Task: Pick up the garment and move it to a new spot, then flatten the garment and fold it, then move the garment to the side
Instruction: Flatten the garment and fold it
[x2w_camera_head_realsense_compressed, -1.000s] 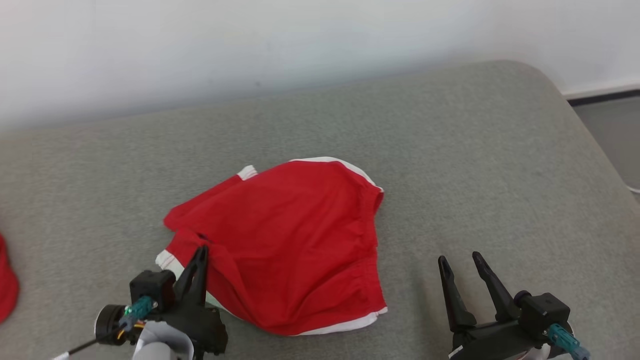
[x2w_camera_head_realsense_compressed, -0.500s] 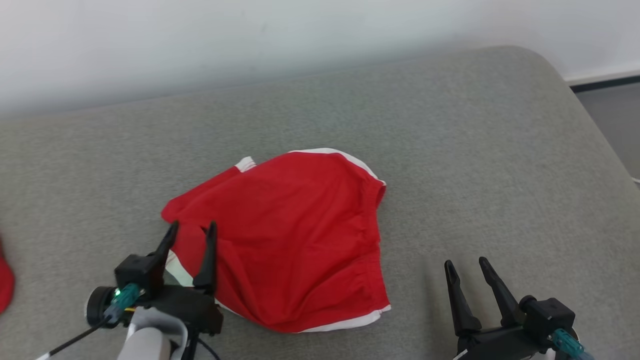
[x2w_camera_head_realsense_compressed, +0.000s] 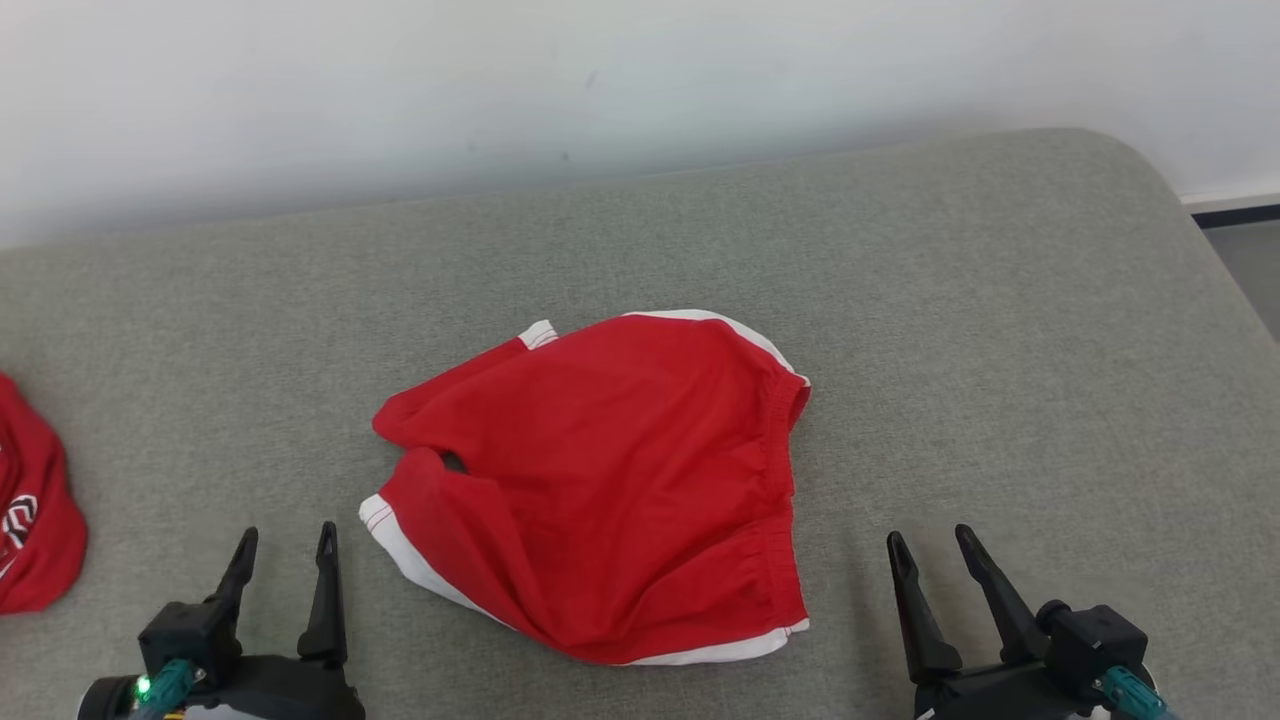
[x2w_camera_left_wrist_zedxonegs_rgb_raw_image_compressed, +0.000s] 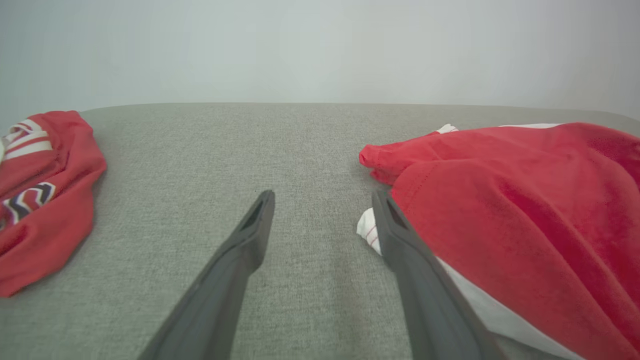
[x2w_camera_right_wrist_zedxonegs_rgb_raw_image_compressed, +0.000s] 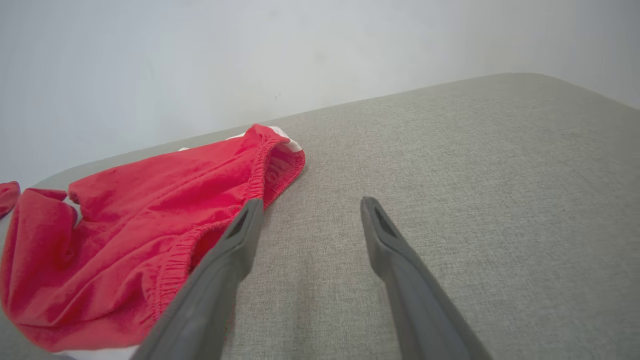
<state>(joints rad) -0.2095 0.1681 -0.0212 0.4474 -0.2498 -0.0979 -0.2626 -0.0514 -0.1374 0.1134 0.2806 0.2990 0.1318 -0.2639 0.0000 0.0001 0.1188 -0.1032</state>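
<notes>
The garment (x2w_camera_head_realsense_compressed: 610, 480) is a pair of red shorts with white trim, lying loosely spread and rumpled in the middle of the grey cushion. It also shows at the right of the left wrist view as the garment (x2w_camera_left_wrist_zedxonegs_rgb_raw_image_compressed: 515, 210) and at the left of the right wrist view as the garment (x2w_camera_right_wrist_zedxonegs_rgb_raw_image_compressed: 140, 225). My left gripper (x2w_camera_head_realsense_compressed: 285, 545) stands open at the lower left, just clear of the white-edged hem, with nothing between its fingers (x2w_camera_left_wrist_zedxonegs_rgb_raw_image_compressed: 250, 240). My right gripper (x2w_camera_head_realsense_compressed: 930, 545) is open at the lower right, beside the waistband, empty.
A second red garment with a printed logo (x2w_camera_head_realsense_compressed: 30, 510) lies at the cushion's left edge, also seen as red cloth (x2w_camera_left_wrist_zedxonegs_rgb_raw_image_compressed: 40, 190). A pale wall backs the grey cushion (x2w_camera_head_realsense_compressed: 1000, 330), whose rounded right end drops to the floor (x2w_camera_head_realsense_compressed: 1255, 260).
My left gripper let go of the garment's hem, opened and drew back toward the lower left. The head camera shifted, bringing more of the second red garment into view. The right gripper stayed open.
</notes>
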